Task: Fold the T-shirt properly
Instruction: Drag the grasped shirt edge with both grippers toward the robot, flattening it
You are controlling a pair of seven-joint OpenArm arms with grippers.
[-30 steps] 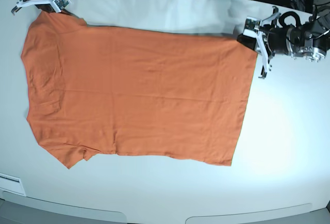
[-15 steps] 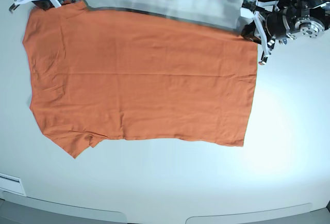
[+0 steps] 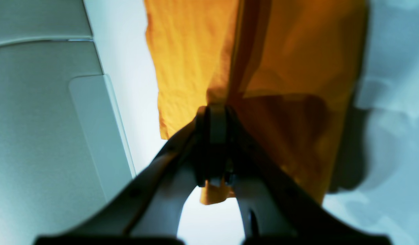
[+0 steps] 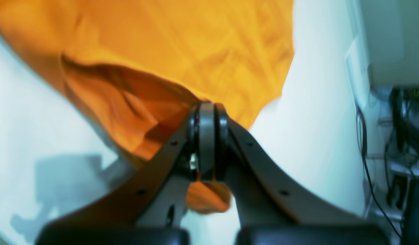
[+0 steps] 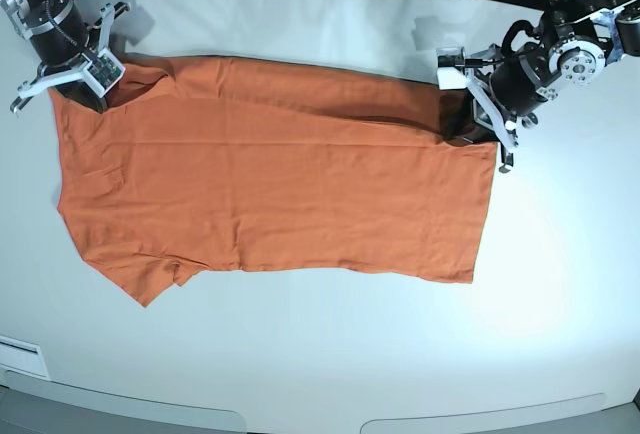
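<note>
Grippers pinch both far corners of the T-shirt (image 5: pixel 270 174), spread across the white table (image 5: pixel 330 354).

Going left to right in the base view: the right gripper (image 5: pixel 82 89) is clamped on the shoulder corner, a scrap of cloth poking out behind its pressed-together jaws (clear in the right wrist view). The orange body lies mostly flat, its far edge lifted and seemingly curled over, though blur makes that uncertain. The left gripper (image 5: pixel 470 124) is closed on the hem corner.
</note>
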